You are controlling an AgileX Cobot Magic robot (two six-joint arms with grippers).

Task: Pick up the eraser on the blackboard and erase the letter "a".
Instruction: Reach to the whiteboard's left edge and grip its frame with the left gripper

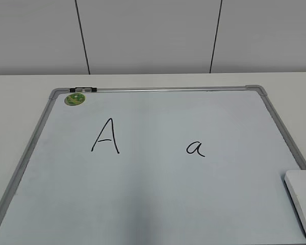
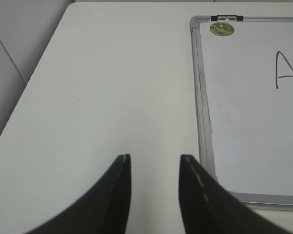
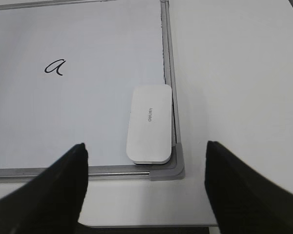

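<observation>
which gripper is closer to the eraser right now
Right. The right gripper hovers open just short of the eraser; the left gripper sits off the whiteboard's opposite side.

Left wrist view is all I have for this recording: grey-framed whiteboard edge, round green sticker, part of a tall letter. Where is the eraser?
Observer: The white rounded-rectangular plastic eraser lies on the pale grey-framed dry-erase board, in its near right corner, against the frame.
Operator: Is either gripper on it?
Observer: No. The right gripper is open, its fingers apart and short of the eraser.
Operator: Is the target letter intact?
Observer: Yes, the small black handwritten "a" shows unsmudged, right of the tall capital "A".
</observation>
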